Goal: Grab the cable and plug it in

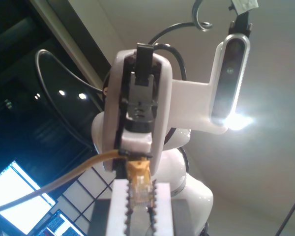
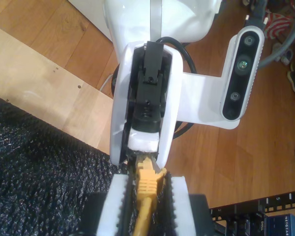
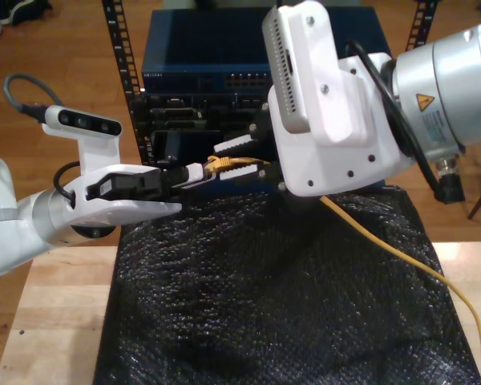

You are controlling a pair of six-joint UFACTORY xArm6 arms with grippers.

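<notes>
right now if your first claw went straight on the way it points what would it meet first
My second claw, facing my first claw tip to tip; the cable plug sits between them.

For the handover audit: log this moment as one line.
my first gripper: shut on cable plug | my second gripper: shut on cable | plugged in: not yet

Wooden floor (image 3: 56, 40), black mat (image 3: 272, 297), possibly a ceiling light (image 1: 238, 120).
</notes>
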